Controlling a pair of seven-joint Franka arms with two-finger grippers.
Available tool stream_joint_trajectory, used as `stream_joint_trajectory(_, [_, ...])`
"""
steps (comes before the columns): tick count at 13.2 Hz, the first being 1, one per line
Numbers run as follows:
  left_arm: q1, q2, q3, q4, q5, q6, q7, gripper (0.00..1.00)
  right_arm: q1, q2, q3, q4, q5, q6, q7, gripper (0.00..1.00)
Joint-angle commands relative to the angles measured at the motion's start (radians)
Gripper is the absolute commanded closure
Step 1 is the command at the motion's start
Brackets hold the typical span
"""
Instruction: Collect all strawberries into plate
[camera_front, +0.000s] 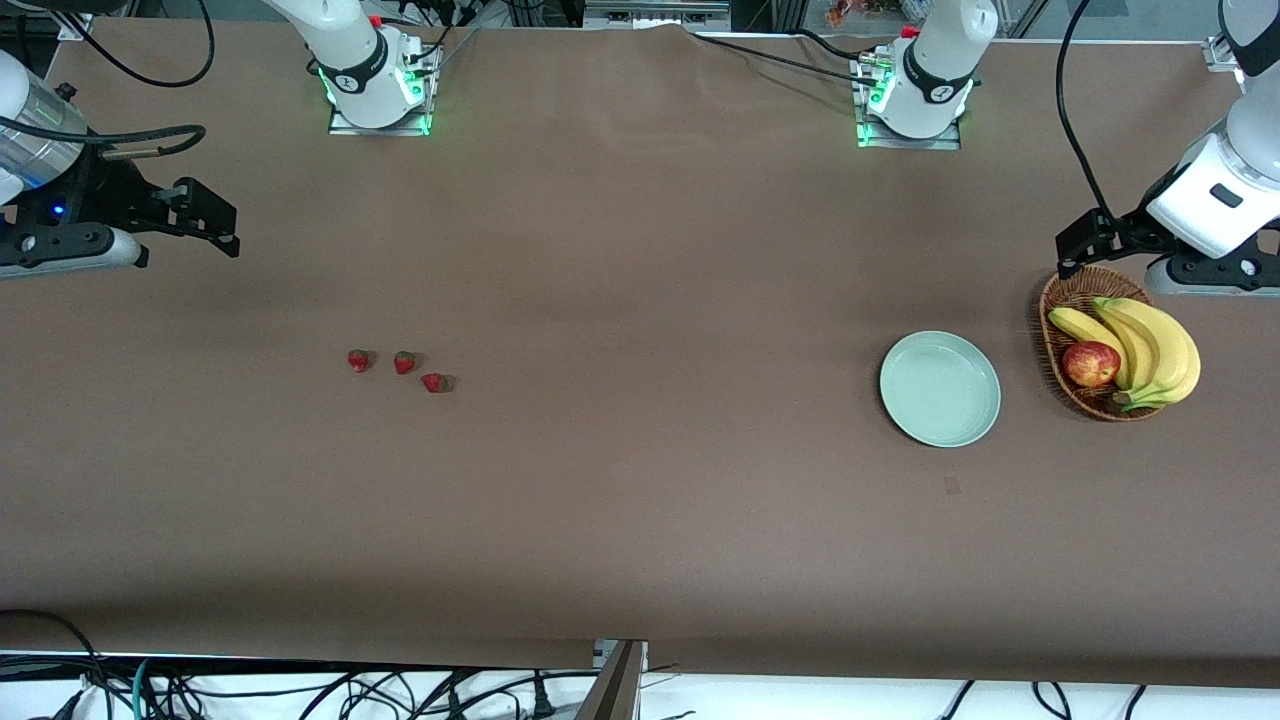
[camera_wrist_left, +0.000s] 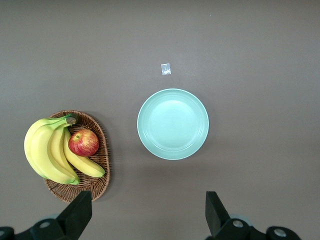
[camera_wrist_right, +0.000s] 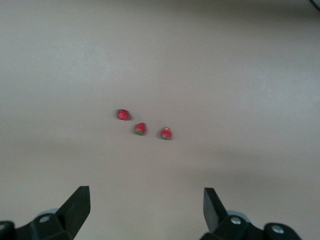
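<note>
Three strawberries (camera_front: 404, 365) sit loose on the brown worktop (camera_front: 640, 500), toward the right arm's end, in a short row, close together but apart. The one (camera_front: 434, 382) at the plate-ward end of the row lies a bit nearer the front camera than the other two.

Plate (camera_front: 940, 388) is pale mint-green, nothing on it, well apart from the berries, toward the left arm's end. Just beside it, at that end of the worktop, a wicker basket (camera_front: 1058, 312) holds a bunch of bananas (camera_front: 1150, 345) and a red-yellow apple (camera_front: 1090, 364). A small pale scrap (camera_wrist_left: 165, 69) lies on the worktop near the plate, nearer the front camera; too small to tell whether anything is written on it.

Right gripper (camera_front: 215, 225) is up in the air over bare worktop at the right arm's end, fingers (camera_wrist_right: 75, 207) spread wide, holding nothing.

Left gripper (camera_front: 1085, 243) hangs high over bare worktop, to the plate's side of the basket, fingers (camera_wrist_left: 77, 214) wide apart, holding nothing.

No readable brand or label anywhere on the items.
</note>
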Motion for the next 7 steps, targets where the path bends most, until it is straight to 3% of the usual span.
stream_joint_trajectory(1, [0.006, 0.022, -0.002, 0.033, -0.011, -0.007, 0.01, 0.0, 0.001, -0.008, 0.003, 0.006, -0.006, -0.032, -0.003, 0.0])
stream_joint_trajectory(7, [0.004, 0.022, -0.008, 0.033, -0.014, -0.027, 0.01, 0.0, 0.001, -0.008, 0.003, 0.001, -0.006, -0.029, -0.007, 0.0])
